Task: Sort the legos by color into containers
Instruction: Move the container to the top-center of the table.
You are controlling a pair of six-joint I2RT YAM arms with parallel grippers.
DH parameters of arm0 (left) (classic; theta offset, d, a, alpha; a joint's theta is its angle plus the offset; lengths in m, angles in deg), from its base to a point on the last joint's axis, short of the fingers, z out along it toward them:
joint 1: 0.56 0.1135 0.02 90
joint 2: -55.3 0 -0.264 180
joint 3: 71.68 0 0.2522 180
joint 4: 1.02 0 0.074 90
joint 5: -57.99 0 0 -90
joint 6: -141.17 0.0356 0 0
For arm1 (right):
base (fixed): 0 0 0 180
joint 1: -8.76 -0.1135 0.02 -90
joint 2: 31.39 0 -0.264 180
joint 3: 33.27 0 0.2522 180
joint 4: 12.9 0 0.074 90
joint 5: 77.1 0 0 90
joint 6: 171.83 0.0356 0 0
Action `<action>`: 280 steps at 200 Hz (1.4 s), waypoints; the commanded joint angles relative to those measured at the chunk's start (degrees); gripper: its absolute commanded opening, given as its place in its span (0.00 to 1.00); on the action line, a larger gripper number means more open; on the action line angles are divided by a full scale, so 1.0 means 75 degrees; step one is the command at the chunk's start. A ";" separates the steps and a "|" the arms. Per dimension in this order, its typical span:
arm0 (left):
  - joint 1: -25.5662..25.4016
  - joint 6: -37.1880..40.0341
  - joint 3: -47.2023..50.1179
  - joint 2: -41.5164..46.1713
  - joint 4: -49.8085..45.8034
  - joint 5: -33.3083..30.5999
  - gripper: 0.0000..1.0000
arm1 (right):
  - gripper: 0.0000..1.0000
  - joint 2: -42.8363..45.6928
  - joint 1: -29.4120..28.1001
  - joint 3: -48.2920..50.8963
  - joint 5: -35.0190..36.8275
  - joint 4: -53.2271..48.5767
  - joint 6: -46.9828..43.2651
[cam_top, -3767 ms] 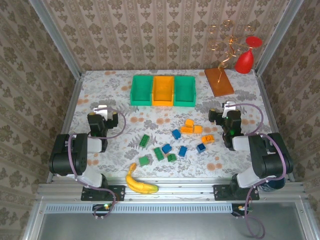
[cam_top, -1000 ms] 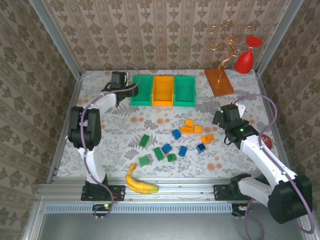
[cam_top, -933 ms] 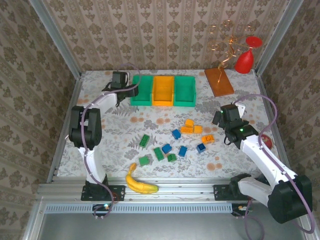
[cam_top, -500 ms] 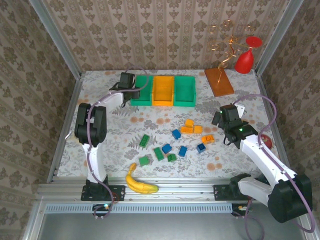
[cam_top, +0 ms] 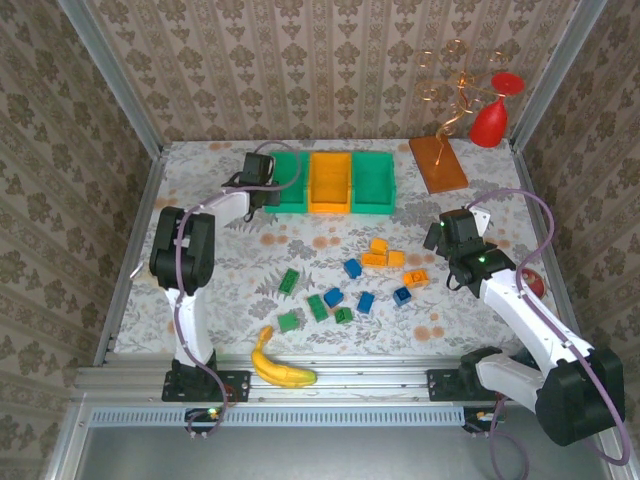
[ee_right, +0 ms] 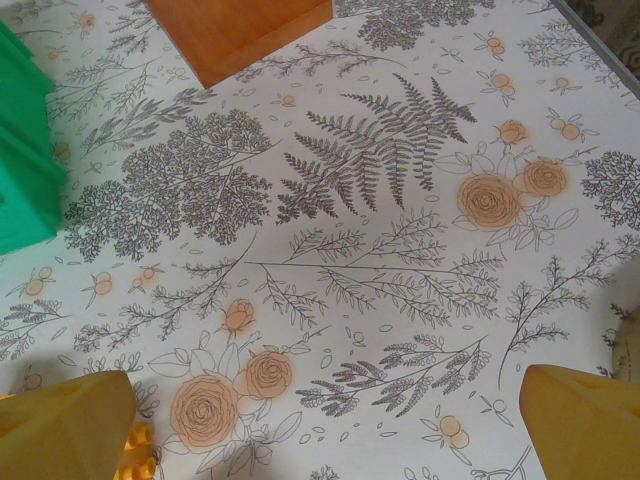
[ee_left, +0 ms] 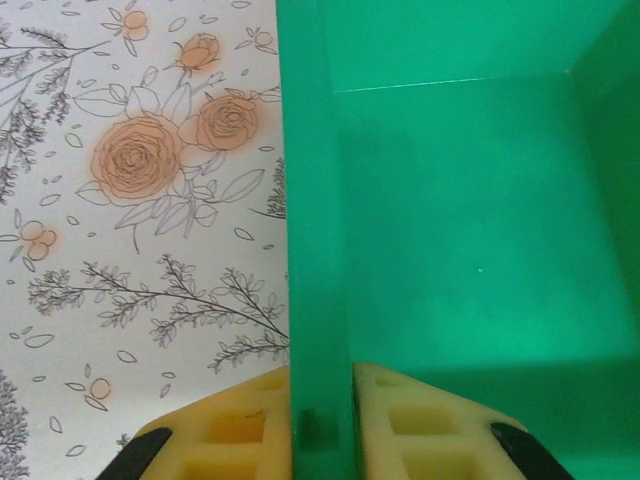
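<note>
Three containers stand in a row at the back: a left green bin (cam_top: 292, 183), an orange bin (cam_top: 328, 182) and a right green bin (cam_top: 372, 184). My left gripper (cam_top: 264, 170) is shut on the left green bin's left wall (ee_left: 318, 250), with one yellow pad on each side of it (ee_left: 322, 430). Green, blue and orange legos lie mid-table, among them a green one (cam_top: 289, 281), a blue one (cam_top: 352, 268) and an orange one (cam_top: 378, 245). My right gripper (cam_top: 449, 233) hovers open (ee_right: 320, 440) right of the orange legos, with one orange lego (ee_right: 135, 452) by its left finger.
A yellow banana (cam_top: 280, 366) lies near the front edge. A flat brown-orange board (cam_top: 437, 163) lies at the back right, with a red glass (cam_top: 490, 121) and a wire stand behind it. Metal frame rails border the floral table.
My left gripper has moved right from beside the left green bin onto its wall, and the row of bins has slid slightly right. The right arm has stayed still over the last second.
</note>
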 commanded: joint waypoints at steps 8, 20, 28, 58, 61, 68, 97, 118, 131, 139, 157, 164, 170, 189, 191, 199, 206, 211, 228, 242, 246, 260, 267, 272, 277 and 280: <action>-0.0187 0.0257 0.0355 0.0501 -0.0041 0.0103 0.11 | 1.00 0.0104 -0.0059 -0.0128 0.0217 -0.0149 0.0179; -0.0242 0.0254 0.0444 0.0573 -0.0024 0.0089 0.10 | 1.00 0.0153 -0.0048 -0.0088 0.0228 -0.0171 0.0217; -0.0277 0.0206 0.0493 0.0621 -0.0049 0.0054 0.10 | 1.00 0.0194 -0.0053 -0.0059 0.0229 -0.0182 0.0240; -0.0450 -0.0338 0.0670 0.0823 -0.0275 -0.0295 0.09 | 1.00 0.0329 -0.0052 0.0023 0.0233 -0.0253 0.0290; -0.0474 -0.0421 0.0675 0.0835 -0.0324 -0.0342 0.09 | 1.00 0.0346 -0.0053 0.0035 0.0229 -0.0266 0.0290; -0.0520 -0.0618 0.0688 0.0856 -0.0416 -0.0425 0.09 | 1.00 0.0372 -0.0059 0.0058 0.0233 -0.0271 0.0302; -0.0809 -0.1356 0.0787 0.0909 -0.0624 -0.0661 0.07 | 1.00 0.0471 -0.0057 0.0129 0.0223 -0.0300 0.0314; -0.1162 -0.1696 0.0826 0.0876 -0.0669 -0.0826 0.07 | 1.00 0.0506 -0.0048 0.0164 0.0205 -0.0329 0.0302; -0.1321 -0.1782 0.0757 0.0790 -0.0750 -0.0899 0.07 | 1.00 0.0506 -0.0056 0.0177 0.0200 -0.0347 0.0308; -0.1398 -0.1817 0.0697 0.0738 -0.0796 -0.0928 0.07 | 1.00 0.0506 -0.0051 0.0188 0.0176 -0.0359 0.0314; -0.1496 -0.1881 0.0608 0.0675 -0.0903 -0.1013 0.10 | 1.00 0.0518 -0.0056 0.0200 0.0119 -0.0433 0.0347; -0.1497 -0.1898 0.0612 0.0686 -0.0924 -0.1028 0.12 | 1.00 0.0518 -0.0053 0.0199 0.0084 -0.0462 0.0366; -0.1497 -0.1917 0.0626 0.0714 -0.0930 -0.1055 0.15 | 1.00 0.0529 -0.0056 0.0206 0.0060 -0.0486 0.0381; -0.1497 -0.1905 0.0705 0.0835 -0.0915 -0.1127 0.25 | 1.00 0.0576 -0.0065 0.0235 -0.0038 -0.0580 0.0421; -0.1497 -0.1904 0.0709 0.0853 -0.0916 -0.1131 0.26 | 1.00 0.0585 -0.0063 0.0238 -0.0046 -0.0590 0.0428; -0.1497 -0.1893 0.0740 0.0901 -0.0905 -0.1128 0.30 | 1.00 0.0608 -0.0057 0.0258 -0.0063 -0.0621 0.0463; -0.1497 -0.1888 0.0747 0.0949 -0.0910 -0.1131 0.33 | 1.00 0.0624 -0.0056 0.0281 -0.0082 -0.0649 0.0495; -0.1497 -0.1885 0.0764 0.0993 -0.0912 -0.1130 0.35 | 1.00 0.0643 -0.0055 0.0287 -0.0093 -0.0679 0.0510; -0.1497 -0.1878 0.0843 0.1173 -0.0929 -0.1154 0.44 | 1.00 0.0658 -0.0047 0.0271 -0.0121 -0.0798 0.0593; -0.1497 -0.1894 0.0902 0.1395 -0.0966 -0.1112 0.50 | 1.00 0.0658 -0.0059 0.0208 -0.0179 -0.1045 0.0684; -0.1497 -0.1906 0.0932 0.1475 -0.0976 -0.1089 0.51 | 1.00 0.0658 -0.0058 0.0184 -0.0187 -0.1107 0.0720; -0.1497 -0.1927 0.1057 0.1806 -0.1007 -0.0993 0.56 | 1.00 0.0658 -0.0063 0.0114 -0.0263 -0.1307 0.0865; -0.1497 -0.1935 0.1134 0.2003 -0.1025 -0.0938 0.58 | 1.00 0.0658 -0.0058 0.0096 -0.0315 -0.1401 0.0947; -0.1497 -0.1931 0.1198 0.2148 -0.1042 -0.0913 0.60 | 1.00 0.0658 -0.0059 0.0083 -0.0350 -0.1459 0.0996; -0.1497 -0.1935 0.1264 0.2296 -0.1065 -0.0895 0.61 | 1.00 0.0664 -0.0069 0.0072 -0.0399 -0.1508 0.1052; -0.1497 -0.1935 0.1317 0.2398 -0.1080 -0.0884 0.62 | 1.00 0.0669 -0.0070 0.0063 -0.0412 -0.1525 0.1076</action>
